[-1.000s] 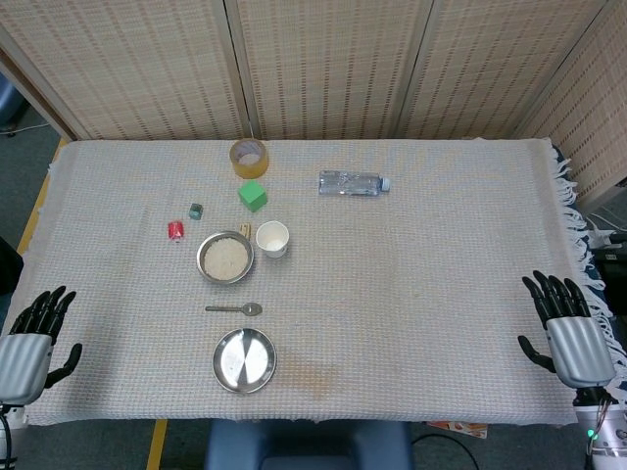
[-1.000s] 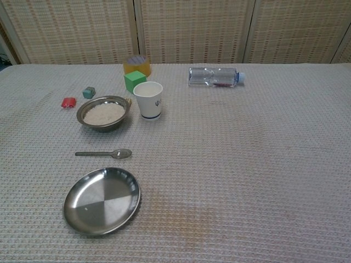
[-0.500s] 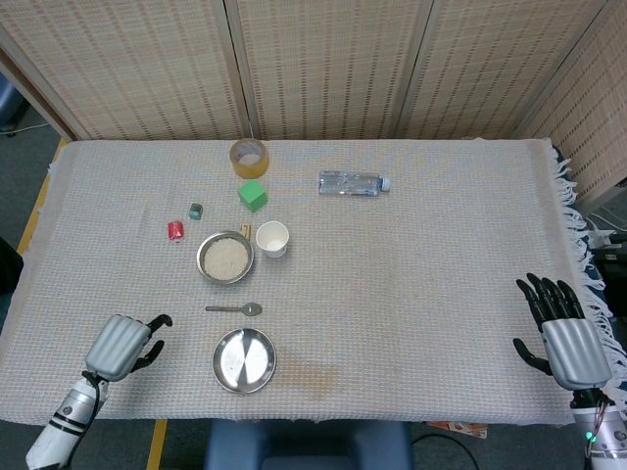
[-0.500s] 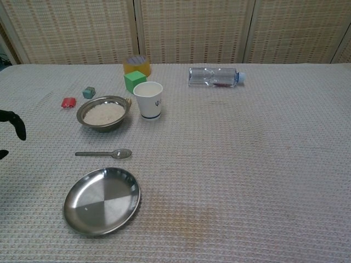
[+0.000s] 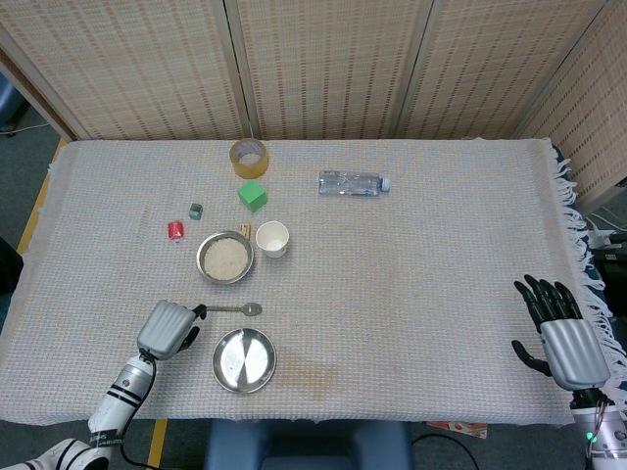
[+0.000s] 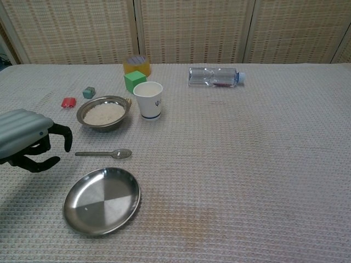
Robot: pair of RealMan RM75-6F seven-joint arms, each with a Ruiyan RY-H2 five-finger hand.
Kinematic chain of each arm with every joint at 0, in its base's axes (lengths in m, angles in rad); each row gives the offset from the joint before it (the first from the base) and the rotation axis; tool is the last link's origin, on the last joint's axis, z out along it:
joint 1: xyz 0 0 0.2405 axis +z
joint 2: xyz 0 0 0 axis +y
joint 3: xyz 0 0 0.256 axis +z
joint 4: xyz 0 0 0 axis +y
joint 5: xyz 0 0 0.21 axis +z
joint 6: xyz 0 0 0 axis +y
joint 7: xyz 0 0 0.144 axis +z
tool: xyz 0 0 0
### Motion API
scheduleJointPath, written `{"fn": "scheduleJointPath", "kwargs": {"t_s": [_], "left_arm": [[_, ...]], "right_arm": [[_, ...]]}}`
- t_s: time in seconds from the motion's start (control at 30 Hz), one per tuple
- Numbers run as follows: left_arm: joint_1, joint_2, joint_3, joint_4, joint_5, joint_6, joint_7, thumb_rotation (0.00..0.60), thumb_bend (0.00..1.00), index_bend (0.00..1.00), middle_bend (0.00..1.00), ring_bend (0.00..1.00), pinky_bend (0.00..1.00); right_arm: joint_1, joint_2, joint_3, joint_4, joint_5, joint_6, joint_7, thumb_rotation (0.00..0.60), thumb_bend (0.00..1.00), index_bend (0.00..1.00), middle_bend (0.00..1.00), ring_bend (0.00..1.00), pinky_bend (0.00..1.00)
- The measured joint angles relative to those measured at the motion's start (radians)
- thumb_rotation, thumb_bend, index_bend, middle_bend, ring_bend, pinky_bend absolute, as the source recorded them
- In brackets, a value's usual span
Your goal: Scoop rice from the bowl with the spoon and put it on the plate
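Two views, head view first:
Left hand (image 5: pixel 168 329): hovered low over the tabletop (image 5: pixel 441 255), just left of the spoon (image 5: pixel 235 309) handle and up-left of the plate (image 5: pixel 244 359); its back faced the camera.
Left fingers (image 5: pixel 197 312): curled downward and partly parted, holding nothing; one dark tip lay right at the handle's end, though contact could not be told.
Right hand (image 5: pixel 563 335): sat at the tabletop's right edge, well apart from everything.
Right fingers (image 5: pixel 544 298): stretched straight and spread, released, grasping nothing.
Spoon: lay flat between bowl (image 5: pixel 226 258) and plate, scoop end pointing right.
Bowl: held white rice, stood just above the spoon, beside a paper cup (image 5: pixel 272 238).
Plate: bare metal, near the front edge.
Other things: tape roll (image 5: pixel 249 157), green cube (image 5: pixel 253 195), water bottle (image 5: pixel 353 183) on its side, a small red thing (image 5: pixel 175 230) and a small teal thing (image 5: pixel 196 211).

Chest view:
Left hand (image 6: pixel 24 141): came in from the left edge, left of the spoon (image 6: pixel 104 154) handle.
Left fingers (image 6: pixel 64 136): bent down like hooks, a gap between them and the thumb, nothing inside; a sliver of cloth showed between them and the handle.
Right hand: out of this view.
Spoon: flat on the tabletop (image 6: pixel 247 159), between bowl (image 6: pixel 103 113) and plate (image 6: pixel 102 201).
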Motion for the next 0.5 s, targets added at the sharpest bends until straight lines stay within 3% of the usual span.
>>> {"fn": "scheduleJointPath", "kwargs": {"t_s": [0.5], "left_arm": [[-0.07,-0.132,-0.025,0.129,-0.07,-0.028,0.047,0.6,0.4,0.45,1.0,1.0,1.0]], "right_arm": [[0.01,-0.001,0.002,0.0,0.024,-0.031,-0.003,0.6,0.2,0.0,0.0,0.0,0.0]]}}
